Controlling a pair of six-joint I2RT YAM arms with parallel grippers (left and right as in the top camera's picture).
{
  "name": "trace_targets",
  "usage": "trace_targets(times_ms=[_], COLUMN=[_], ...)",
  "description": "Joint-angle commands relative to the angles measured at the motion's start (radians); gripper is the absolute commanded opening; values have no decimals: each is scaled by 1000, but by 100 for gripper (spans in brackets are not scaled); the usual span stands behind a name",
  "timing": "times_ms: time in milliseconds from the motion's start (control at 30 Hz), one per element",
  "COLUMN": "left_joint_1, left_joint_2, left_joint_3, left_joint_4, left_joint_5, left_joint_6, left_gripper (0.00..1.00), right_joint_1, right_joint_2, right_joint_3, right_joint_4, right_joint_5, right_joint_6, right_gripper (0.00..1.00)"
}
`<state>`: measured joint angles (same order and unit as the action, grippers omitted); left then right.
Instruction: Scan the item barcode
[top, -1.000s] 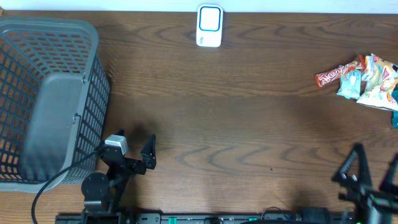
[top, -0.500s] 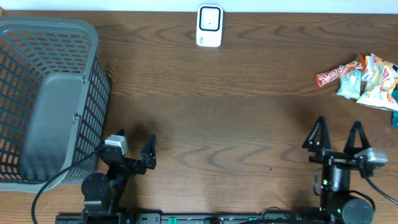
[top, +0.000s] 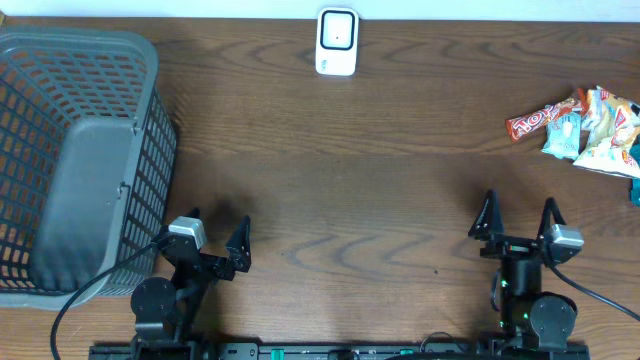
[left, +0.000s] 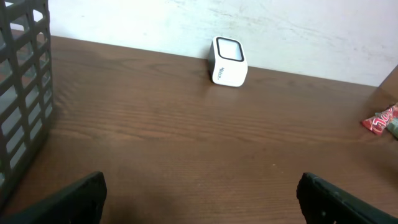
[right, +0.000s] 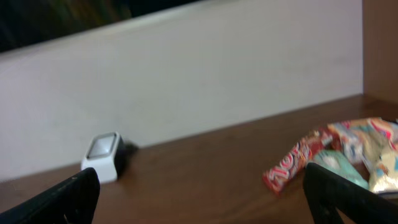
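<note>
— Findings?
— Left gripper (top: 217, 225) and right gripper (top: 518, 206): jaws apart, empty. Snack packets (top: 590, 125) heaped at three o'clock on the counter (top: 380, 180); scanner (top: 337, 42) at twelve.
— Risk?
— Overlapping wrappers: one pinch may lift two, or crinkled foil may hide the barcode.

Table (top: 380, 200) dark wood, matt grain; basket (top: 60, 110) grey plastic mesh; scanner (top: 337, 42) glossy white plastic.

There is one gray basket (top: 150, 170) at left and one white scanner (top: 337, 42) at the far edge. The snack packets (top: 598, 135) piled at right overlap too much to count, though one red bar (top: 535, 122) is distinct. There are two grippers at the near edge: the left gripper (top: 218, 220) and the right gripper (top: 518, 205).
</note>
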<state>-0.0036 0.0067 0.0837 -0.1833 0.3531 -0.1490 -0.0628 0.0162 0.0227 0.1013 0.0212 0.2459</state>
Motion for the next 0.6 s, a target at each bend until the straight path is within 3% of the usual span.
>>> trace_targets(times_ms=[0,267,567], left_joint_1=[2,2,2], left_joint_2=[0,0,0], left_joint_3=[-16,-16,-16], left_joint_4=[-25,-25,-25], left_joint_5=[-2,-3,-2], left_joint_6=[17,17,17], left_gripper=[98,98,98], right_joint_1=[-4,-4,-3], right_joint_2=[-11,-11,-11], right_joint_3=[-17,-17,-17], right_joint_4=[-43,-178,-176], right_joint_5=[-3,-4,-9], right_joint_6=[-32,-113,-113], right_gripper=[99,99,99])
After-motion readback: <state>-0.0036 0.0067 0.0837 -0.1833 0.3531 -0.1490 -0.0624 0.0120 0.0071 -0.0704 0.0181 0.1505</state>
